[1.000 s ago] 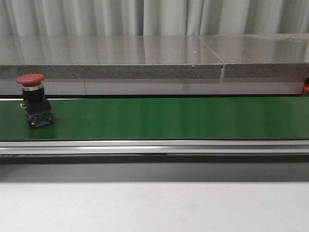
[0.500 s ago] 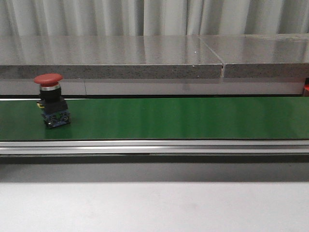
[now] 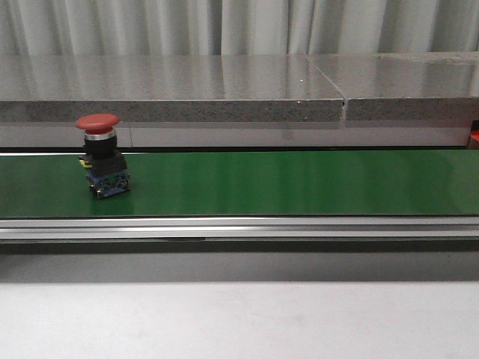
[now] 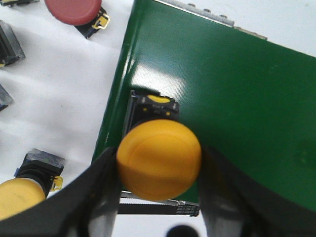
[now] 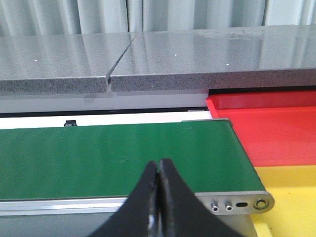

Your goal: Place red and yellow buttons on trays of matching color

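Standing on the green belt [image 3: 284, 183] in the front view is a red button [image 3: 102, 155], upright, near the belt's left end. Nothing is close to it. A grey stone shelf [image 3: 172, 86] runs along behind the belt, with pale curtains [image 3: 224, 26] behind that.

At the left wrist, the left gripper [image 4: 159, 177] has its two fingers [image 4: 101, 192] apart above a yellow button [image 4: 159, 159], not holding its round cap. This button stands at the edge of the green belt [image 4: 237, 98]. Beside the belt, on the white table [image 4: 64, 98], lie more buttons: another red one [image 4: 74, 10] and another yellow one [image 4: 22, 195], plus dark pieces [image 4: 7, 42] cut off by the picture edge.

At the right wrist, the right gripper [image 5: 159, 197] has its black fingers [image 5: 143, 202] pressed together with nothing between them. It hangs over the end of the green belt [image 5: 113, 153]. Just past that end sit a red tray [image 5: 276, 123] and a yellow tray [image 5: 296, 197], side by side and touching.

No writing can be read anywhere.
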